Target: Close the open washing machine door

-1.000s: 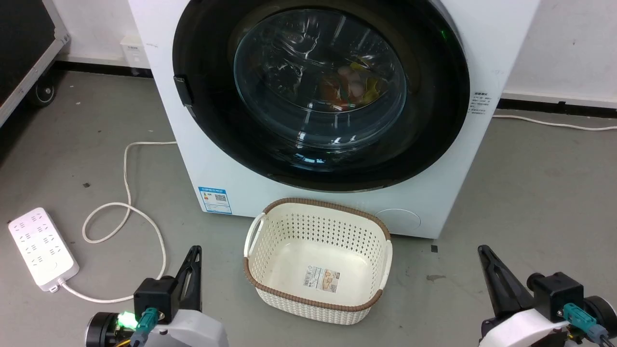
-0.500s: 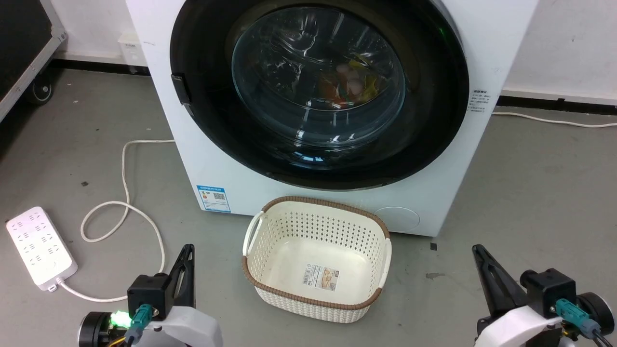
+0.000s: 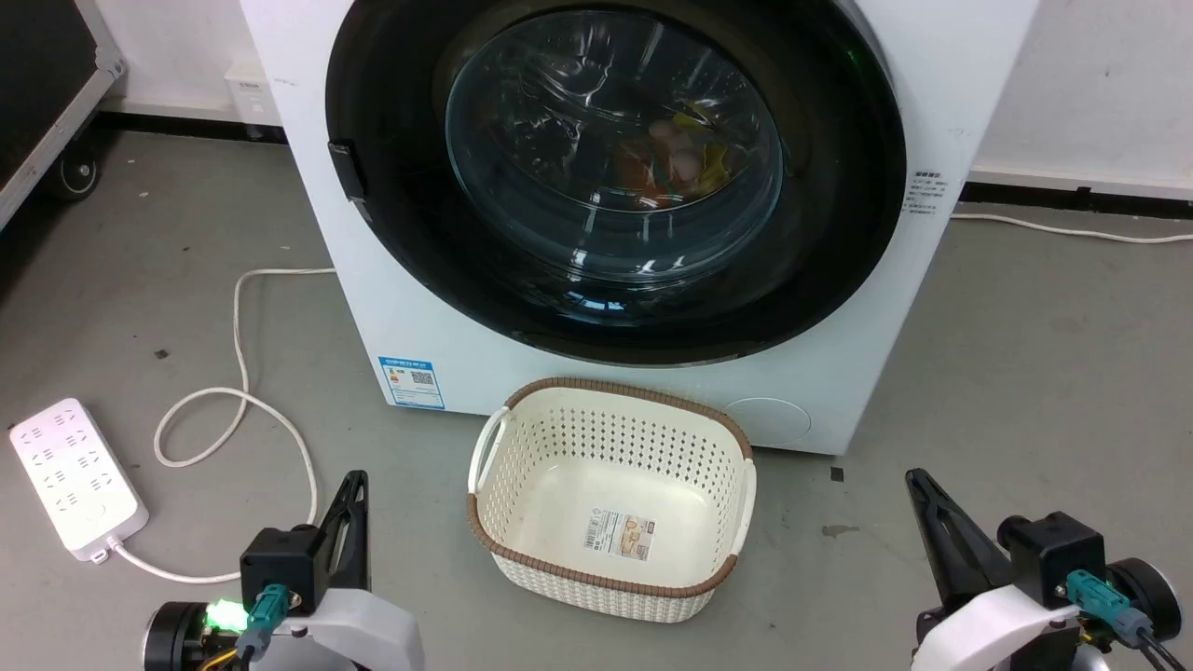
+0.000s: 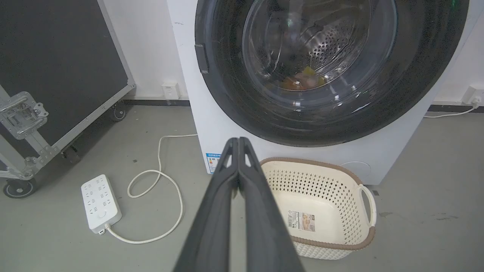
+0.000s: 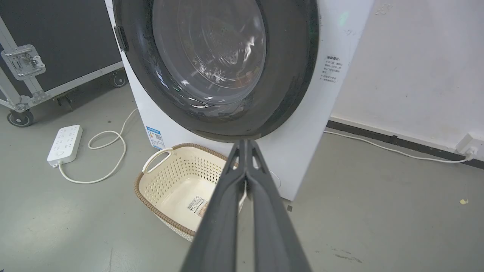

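The large round black-rimmed washing machine door [image 3: 615, 177], with its bulging clear glass bowl, is seen flat against the front of the white washer [image 3: 419, 317]. A cream perforated basket [image 3: 596, 438] with a brown rim is set on the floor [image 3: 1025, 373] just below the door. Lower left of the door, the left tool [image 3: 354, 480] is held with fingers [image 4: 215, 211] pressed together, gripping nothing; lower right, the right tool [image 3: 918, 480] is closed likewise. A white power strip [image 3: 70, 480] lies well left of the door.
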Robot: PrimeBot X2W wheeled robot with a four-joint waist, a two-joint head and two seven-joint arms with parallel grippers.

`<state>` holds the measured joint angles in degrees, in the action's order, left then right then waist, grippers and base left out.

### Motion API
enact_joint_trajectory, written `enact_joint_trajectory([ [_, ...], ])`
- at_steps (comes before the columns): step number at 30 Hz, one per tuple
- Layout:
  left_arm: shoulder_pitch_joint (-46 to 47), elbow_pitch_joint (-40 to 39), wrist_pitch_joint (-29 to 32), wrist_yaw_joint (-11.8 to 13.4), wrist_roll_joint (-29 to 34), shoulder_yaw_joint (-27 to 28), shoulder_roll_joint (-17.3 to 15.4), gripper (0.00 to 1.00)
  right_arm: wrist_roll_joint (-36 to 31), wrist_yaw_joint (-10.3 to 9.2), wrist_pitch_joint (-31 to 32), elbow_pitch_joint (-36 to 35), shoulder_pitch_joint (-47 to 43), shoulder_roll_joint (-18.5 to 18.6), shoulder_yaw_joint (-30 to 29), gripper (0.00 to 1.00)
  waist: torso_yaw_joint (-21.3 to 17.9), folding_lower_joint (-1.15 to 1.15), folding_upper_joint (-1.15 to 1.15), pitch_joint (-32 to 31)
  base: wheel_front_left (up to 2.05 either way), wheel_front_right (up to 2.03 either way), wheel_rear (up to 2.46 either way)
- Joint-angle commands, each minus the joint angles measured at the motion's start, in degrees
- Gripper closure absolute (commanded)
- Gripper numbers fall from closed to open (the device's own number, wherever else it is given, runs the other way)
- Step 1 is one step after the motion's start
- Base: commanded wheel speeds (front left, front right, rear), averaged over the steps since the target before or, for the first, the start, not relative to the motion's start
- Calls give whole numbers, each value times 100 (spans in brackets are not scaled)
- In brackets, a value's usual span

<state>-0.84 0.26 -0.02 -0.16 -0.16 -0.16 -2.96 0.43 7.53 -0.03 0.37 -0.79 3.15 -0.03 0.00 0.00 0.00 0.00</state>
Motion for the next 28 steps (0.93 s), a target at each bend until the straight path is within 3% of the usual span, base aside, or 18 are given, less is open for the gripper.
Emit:
enact_joint_trajectory([
  [1, 84, -26, 2, 16, 16, 16, 8, 100, -43, -4, 3, -37, 79, -27, 3, 100, 0, 0, 0, 0, 0, 0, 0],
  [28, 84, -26, 2, 16, 16, 16, 8, 100, -43, -4, 3, -37, 79, -27, 3, 100, 0, 0, 0, 0, 0, 0, 0],
])
